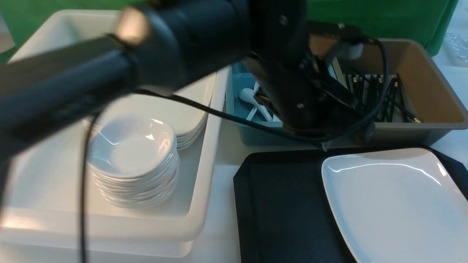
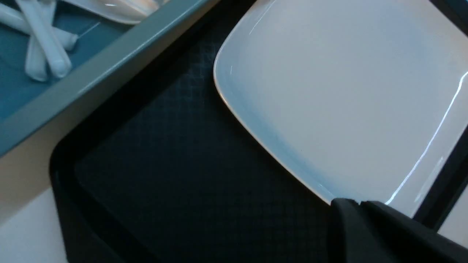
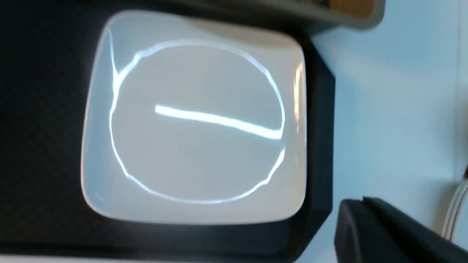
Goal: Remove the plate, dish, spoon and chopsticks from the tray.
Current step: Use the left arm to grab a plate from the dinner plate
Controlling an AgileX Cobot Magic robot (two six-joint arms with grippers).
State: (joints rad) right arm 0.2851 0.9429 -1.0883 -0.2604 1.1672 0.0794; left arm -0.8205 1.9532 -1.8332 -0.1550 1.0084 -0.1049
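One plate [image 1: 395, 204], perhaps ten stacked dishes [image 1: 133, 160]

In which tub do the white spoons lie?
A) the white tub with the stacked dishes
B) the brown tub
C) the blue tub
C: the white spoons lie on the floor of the blue tub, while the brown tub holds black chopsticks.
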